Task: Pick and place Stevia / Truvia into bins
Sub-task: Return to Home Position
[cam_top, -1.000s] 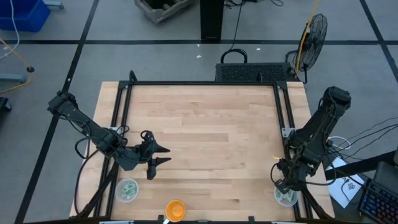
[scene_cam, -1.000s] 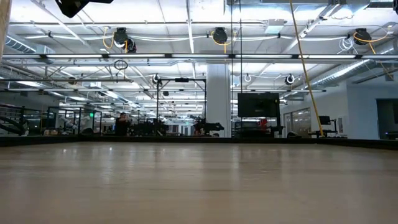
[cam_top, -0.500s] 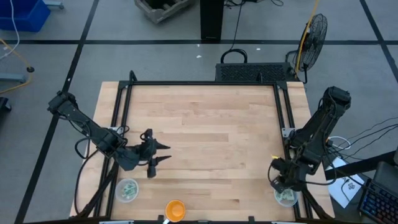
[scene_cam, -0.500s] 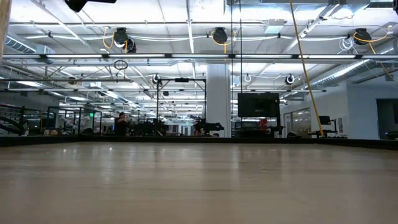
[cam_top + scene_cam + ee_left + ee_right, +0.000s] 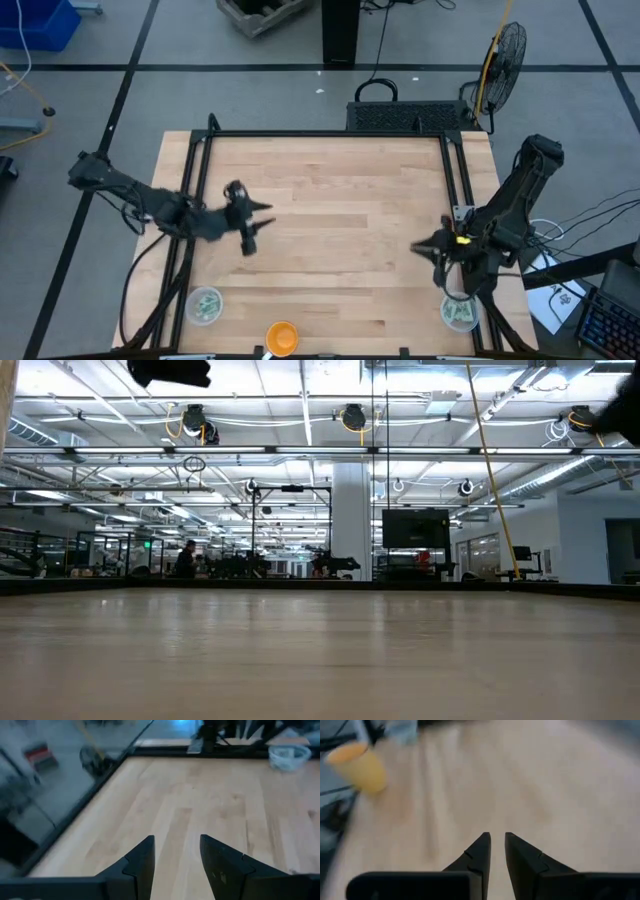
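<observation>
Two clear cups stand near the table's near edge: the left cup (image 5: pixel 204 305) and the right cup (image 5: pixel 459 314), each with pale green and white sachets inside. No loose sachet shows on the table. My left gripper (image 5: pixel 258 227) hangs over the table's left half, open and empty, its fingers pointing right; its wrist view (image 5: pixel 176 842) shows bare wood below and the right cup (image 5: pixel 289 756) far off. My right gripper (image 5: pixel 420 247) is above and left of the right cup, pointing left, empty, with a narrow gap between its fingertips (image 5: pixel 497 837).
An orange cup (image 5: pixel 281 337) stands at the near edge between the cups; it also shows in the right wrist view (image 5: pixel 360 765). A dark frame (image 5: pixel 330 133) borders the wooden table. Bare wood lies between the two grippers.
My right gripper has risen from over the right cup, gone toward the table's left and far edge, and turned so that it points left. My left gripper has gone toward the far edge, staying open.
</observation>
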Controlling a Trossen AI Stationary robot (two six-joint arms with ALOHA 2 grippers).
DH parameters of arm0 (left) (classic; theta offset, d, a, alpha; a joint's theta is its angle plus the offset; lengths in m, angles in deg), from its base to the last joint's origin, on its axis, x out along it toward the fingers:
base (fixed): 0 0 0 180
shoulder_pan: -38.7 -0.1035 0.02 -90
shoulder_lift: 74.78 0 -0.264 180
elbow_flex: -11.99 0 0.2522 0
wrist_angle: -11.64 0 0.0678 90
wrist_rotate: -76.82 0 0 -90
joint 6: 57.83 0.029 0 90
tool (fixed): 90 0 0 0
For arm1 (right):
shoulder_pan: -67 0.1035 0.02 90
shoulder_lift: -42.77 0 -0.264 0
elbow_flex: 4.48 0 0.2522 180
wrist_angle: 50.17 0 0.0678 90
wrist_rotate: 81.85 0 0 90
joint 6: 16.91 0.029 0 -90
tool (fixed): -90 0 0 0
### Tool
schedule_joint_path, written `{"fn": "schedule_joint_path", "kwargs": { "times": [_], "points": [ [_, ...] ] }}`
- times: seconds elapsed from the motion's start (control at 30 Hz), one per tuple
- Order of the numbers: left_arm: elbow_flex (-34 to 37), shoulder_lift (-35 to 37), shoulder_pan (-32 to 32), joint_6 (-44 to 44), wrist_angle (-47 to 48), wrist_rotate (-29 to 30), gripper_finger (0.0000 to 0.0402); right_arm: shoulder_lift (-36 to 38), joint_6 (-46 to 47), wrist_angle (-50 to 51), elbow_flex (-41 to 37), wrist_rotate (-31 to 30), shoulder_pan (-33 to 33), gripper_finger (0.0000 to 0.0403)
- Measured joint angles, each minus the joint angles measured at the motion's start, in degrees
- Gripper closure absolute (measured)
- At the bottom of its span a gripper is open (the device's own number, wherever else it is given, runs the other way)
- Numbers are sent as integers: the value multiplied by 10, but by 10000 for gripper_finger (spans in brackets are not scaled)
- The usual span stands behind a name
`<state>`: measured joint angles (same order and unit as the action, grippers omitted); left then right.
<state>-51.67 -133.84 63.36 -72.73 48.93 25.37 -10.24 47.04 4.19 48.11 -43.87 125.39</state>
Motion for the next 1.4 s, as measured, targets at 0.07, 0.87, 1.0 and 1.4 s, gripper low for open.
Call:
{"fn": "schedule_joint_path", "kwargs": {
  "times": [0.07, 0.87, 1.0, 1.4],
  "points": [
    [0, 32, -39, -39, 41, -37, 238, 20, -90, -1, 0, -83, -8, 353],
    [0, 193, -234, -170, 376, -86, 238, 214, -223, 12, -73, -275, -83, 353],
    [0, 238, -240, -187, 407, -76, 238, 288, -272, 13, -73, -276, -86, 353],
    [6, 338, -240, -166, 412, -50, 238, 455, -266, 94, -75, -275, -86, 353]
  ]
}}
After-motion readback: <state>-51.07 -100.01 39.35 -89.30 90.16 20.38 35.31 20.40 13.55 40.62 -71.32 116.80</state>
